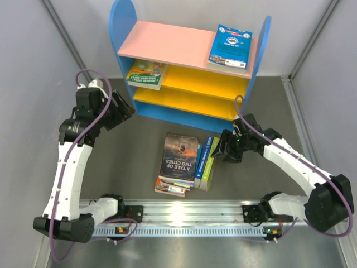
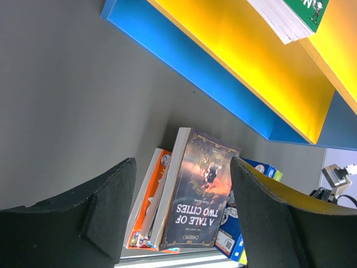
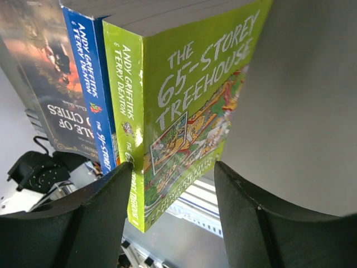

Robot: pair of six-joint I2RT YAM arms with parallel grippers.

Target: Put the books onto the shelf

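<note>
At six o'clock of the shelf (image 1: 167,44), "The 65-Storey Treehouse" (image 3: 189,111) stands on edge beside the "A Tale of Two Cities" stack (image 1: 179,156), straddled from three o'clock by the right gripper (image 3: 173,173), jaws parted; the left gripper (image 2: 183,163) hangs released, empty, at ten o'clock.

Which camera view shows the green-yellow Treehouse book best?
The right wrist view: the green-yellow book fills the frame, with title, cover picture and spine readable. The top external view shows only its narrow edge, beside the blue book. The left wrist view shows only a small yellow-green corner at the bottom edge.
</note>
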